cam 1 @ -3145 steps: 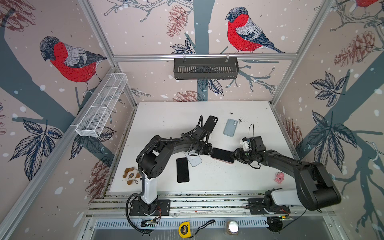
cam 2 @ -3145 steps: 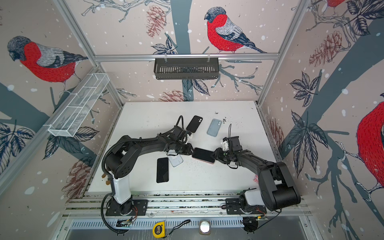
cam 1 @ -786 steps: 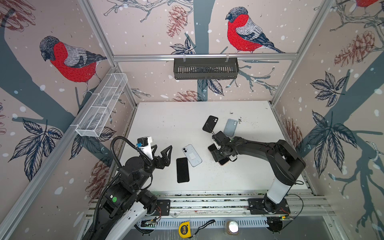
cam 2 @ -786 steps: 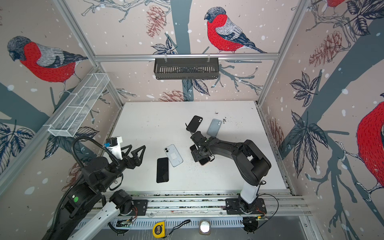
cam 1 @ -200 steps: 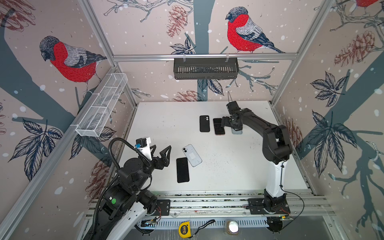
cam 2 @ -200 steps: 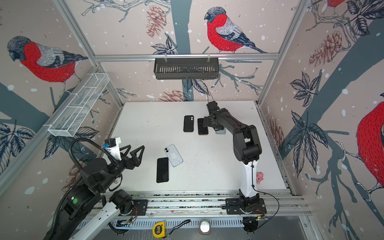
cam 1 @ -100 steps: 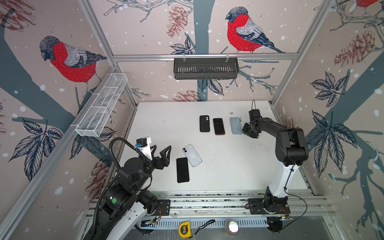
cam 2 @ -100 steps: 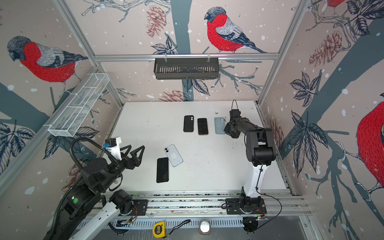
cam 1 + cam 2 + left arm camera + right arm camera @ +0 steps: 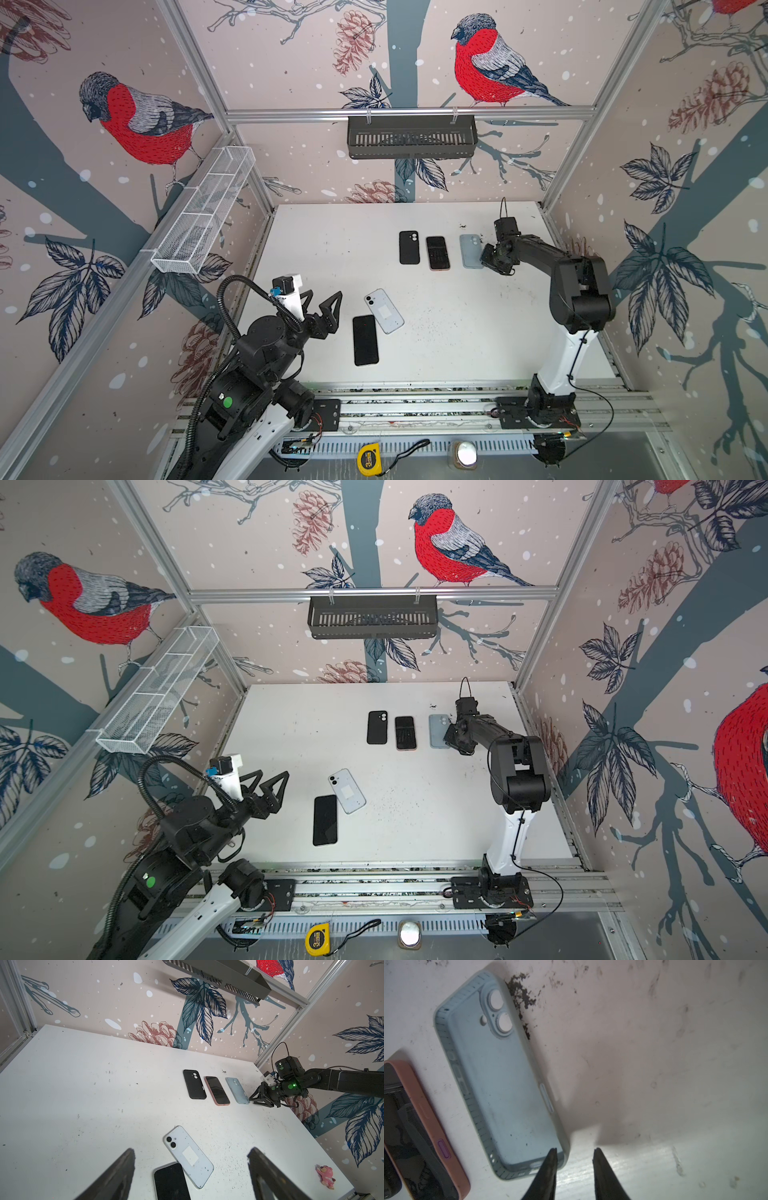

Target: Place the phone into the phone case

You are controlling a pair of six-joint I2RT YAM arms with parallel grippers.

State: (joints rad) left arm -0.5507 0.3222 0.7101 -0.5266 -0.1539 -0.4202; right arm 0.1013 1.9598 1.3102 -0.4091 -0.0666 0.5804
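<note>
Pale blue silicone, hollow side up: the light blue case (image 9: pixel 471 251) (image 9: pixel 500 1076) lies empty at the far right of the white table (image 9: pixel 457 332), last in a row of three. To its left, a small gap away, sits a pink-cased phone (image 9: pixel 437 252) with its screen up, and left of that a black case (image 9: pixel 409 247) showing its back. The right claw (image 9: pixel 574 1149) reaches low to the blue case's near right corner, its jaws drawn to a narrow gap. In the right wrist view one fingertip (image 9: pixel 552 1153) overlaps the inside of that corner while its partner stands outside over bare table, so the case wall falls between them; whether they pinch it I cannot tell. Nearer, around the middle, a white phone (image 9: pixel 384 311) rests back up and tilted, its near left corner touching or overlapping the far end of a black phone (image 9: pixel 365 340) lying screen up. The left claw (image 9: pixel 324 296) hangs above the near left of the table, jaws spread wide, holding nothing, just left of these two phones
</note>
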